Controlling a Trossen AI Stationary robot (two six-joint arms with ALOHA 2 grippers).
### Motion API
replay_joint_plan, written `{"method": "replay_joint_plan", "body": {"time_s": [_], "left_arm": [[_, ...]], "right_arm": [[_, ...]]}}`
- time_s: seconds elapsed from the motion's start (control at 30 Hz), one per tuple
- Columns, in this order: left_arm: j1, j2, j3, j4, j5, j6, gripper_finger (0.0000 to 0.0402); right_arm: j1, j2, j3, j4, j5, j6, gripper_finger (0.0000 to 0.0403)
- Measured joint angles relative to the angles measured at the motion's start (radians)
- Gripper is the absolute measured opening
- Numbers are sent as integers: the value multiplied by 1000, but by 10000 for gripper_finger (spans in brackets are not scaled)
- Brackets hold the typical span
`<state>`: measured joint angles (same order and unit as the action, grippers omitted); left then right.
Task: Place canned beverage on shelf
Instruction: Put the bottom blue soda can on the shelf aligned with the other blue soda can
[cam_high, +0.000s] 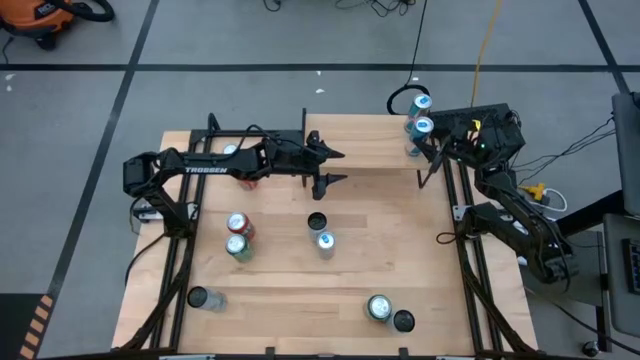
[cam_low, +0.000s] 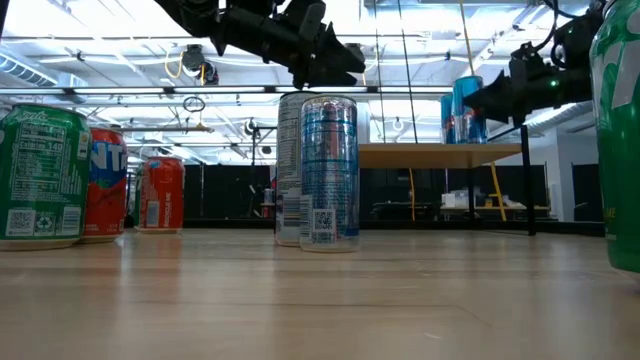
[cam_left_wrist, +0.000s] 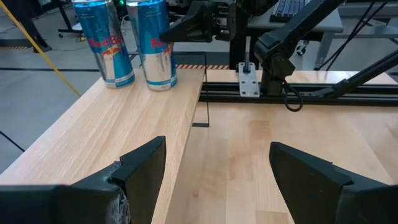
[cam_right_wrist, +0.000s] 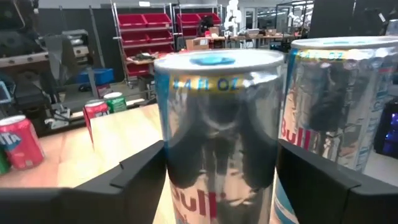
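Can (cam_right_wrist: 217, 124) between right claw (cam_right_wrist: 217, 180) fingers, loosened.

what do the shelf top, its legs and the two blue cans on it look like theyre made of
Shelf: light wood plank top, matte, with visible grain and strip joints. Shelf leg: thin black rod, probably painted metal. Two blue cans: shiny silver-blue printed metal, likely aluminium, judging by their mirror-like reflections.

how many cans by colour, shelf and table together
blue-and-silver cans: 3
green cans: 2
red cans: 2, one partly under the left arm
dark-topped cans: 3
total: 10
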<state>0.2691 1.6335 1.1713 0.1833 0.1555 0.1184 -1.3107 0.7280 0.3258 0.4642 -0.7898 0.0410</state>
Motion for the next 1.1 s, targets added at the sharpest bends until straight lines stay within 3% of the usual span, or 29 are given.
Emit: {"method": "replay_joint_plan", "body": {"time_s": [0.23, 0.4, 0.57, 0.7, 0.9, 1.0, 1.1], "left_arm": [[0, 0, 0, -8, -8, 0, 287], [0, 0, 0, -9, -10, 32, 287], [20, 0, 0, -12, -13, 83, 287], [42, 0, 0, -24, -13, 96, 287], [66, 0, 0, -31, -8, 98, 287], [73, 0, 0, -48, -8, 98, 287], [78, 0, 0, -53, -8, 98, 287]], "right_arm": [[0, -58, 43, -68, 20, 41, 299], [0, -138, 113, -317, 55, -7, 292], [20, -217, 134, -484, 68, 65, 291], [26, -277, 135, -644, 147, 127, 290], [29, -332, 163, -821, 380, 104, 282], [36, -346, 200, -928, 366, 90, 269], [62, -363, 207, -924, 295, 100, 251]]}}
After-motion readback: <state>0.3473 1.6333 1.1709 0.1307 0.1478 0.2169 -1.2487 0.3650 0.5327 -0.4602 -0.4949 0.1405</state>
